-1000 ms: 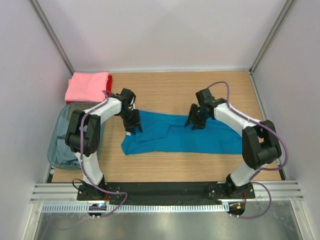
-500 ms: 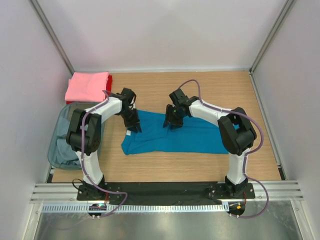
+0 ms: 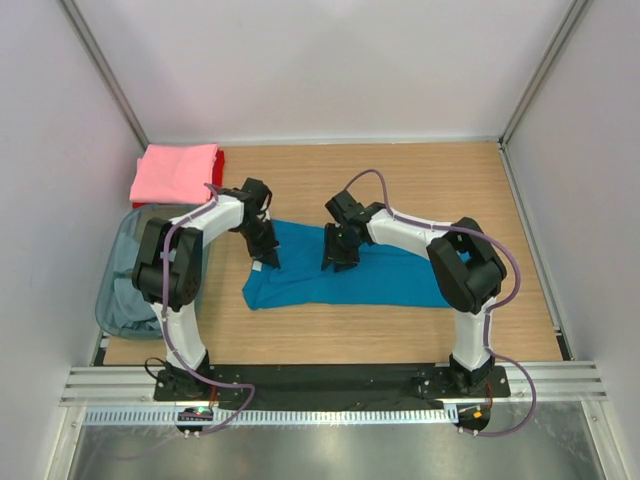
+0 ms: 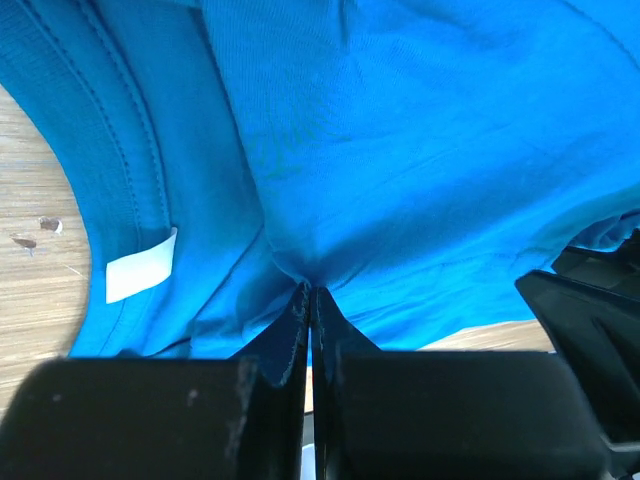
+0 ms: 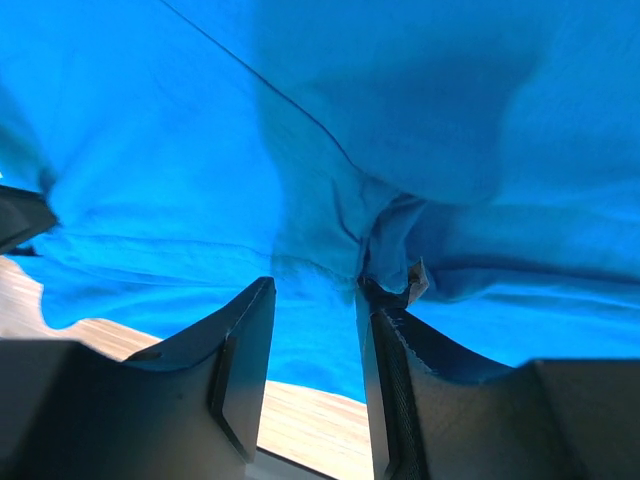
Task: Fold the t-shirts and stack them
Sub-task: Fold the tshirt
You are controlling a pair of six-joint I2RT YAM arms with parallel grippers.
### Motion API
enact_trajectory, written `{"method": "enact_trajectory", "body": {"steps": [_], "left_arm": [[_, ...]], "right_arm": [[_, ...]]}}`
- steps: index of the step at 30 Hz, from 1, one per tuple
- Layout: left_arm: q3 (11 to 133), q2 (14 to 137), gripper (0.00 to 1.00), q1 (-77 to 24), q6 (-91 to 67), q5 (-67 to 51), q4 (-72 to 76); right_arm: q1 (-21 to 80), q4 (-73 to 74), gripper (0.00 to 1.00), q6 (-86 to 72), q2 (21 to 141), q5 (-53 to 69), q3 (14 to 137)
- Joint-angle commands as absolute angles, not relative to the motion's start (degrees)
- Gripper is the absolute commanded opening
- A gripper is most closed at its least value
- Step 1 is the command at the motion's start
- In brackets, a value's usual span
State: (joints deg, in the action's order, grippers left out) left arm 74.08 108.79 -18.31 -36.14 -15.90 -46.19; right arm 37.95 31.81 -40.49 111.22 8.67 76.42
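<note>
A teal blue t-shirt (image 3: 300, 278) lies spread across the middle of the wooden table. My left gripper (image 3: 266, 256) is at its left end, shut on a pinch of the teal cloth (image 4: 400, 150) just right of the collar and its white label (image 4: 140, 265); the left gripper (image 4: 311, 292) shows no gap. My right gripper (image 3: 337, 258) sits over the shirt's middle. In its wrist view the right gripper (image 5: 315, 287) is open, with teal cloth (image 5: 300, 120) behind it and a bunched fold resting on the right fingertip (image 5: 385, 300).
A folded pink t-shirt (image 3: 175, 172) lies on a red one (image 3: 219, 162) at the back left corner. A translucent grey-blue bin (image 3: 112, 300) holding pale cloth stands at the left edge. White walls enclose the table.
My right gripper has travelled left across the shirt, from its right part to its middle, and the shirt's right end has drawn in leftward. The left gripper has stayed in place.
</note>
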Motion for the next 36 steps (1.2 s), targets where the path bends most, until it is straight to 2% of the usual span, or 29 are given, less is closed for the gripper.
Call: {"method": "enact_trajectory", "body": {"steps": [1,4,7,8,10,11,12,18,36], "left_arm": [[74.8,106.1,0.0,-18.1,-36.7,-16.6,-47.2],[76.6,106.1,0.0,-18.1,-35.9,-15.3,-48.6],[76.8,105.6,0.0,-18.0,-35.9,-15.1,-49.1],[76.8,105.6,0.0,-18.1,-36.0,-15.2,-49.3],[77.4,105.4,0.01,-18.1,-36.2,-14.9,-50.3],[77.8,105.4,0.0,-18.1,-36.3,-14.1,-51.4],[78.7,105.3,0.0,-18.1,-36.5,-13.6,-52.0],[81.0,103.8,0.0,-18.1,-38.4,-10.6,-56.5],[78.6,98.9,0.0,-18.5,-41.7,-15.6,-59.9]], "right_arm": [[38.4,32.5,0.45,-41.7,110.8,6.1,75.7],[38.4,34.4,0.42,-41.0,112.0,5.4,77.4],[38.4,34.2,0.35,-42.0,112.1,4.8,77.3],[38.5,34.3,0.26,-42.4,111.9,4.3,77.3],[38.6,34.6,0.15,-42.5,111.0,3.8,77.3],[38.7,34.7,0.05,-42.3,110.3,3.5,77.3],[38.6,34.9,0.01,-42.2,109.8,3.4,77.3],[38.5,35.3,0.01,-42.4,106.5,3.5,76.6],[38.5,36.4,0.01,-42.5,98.4,3.3,72.3]]}}
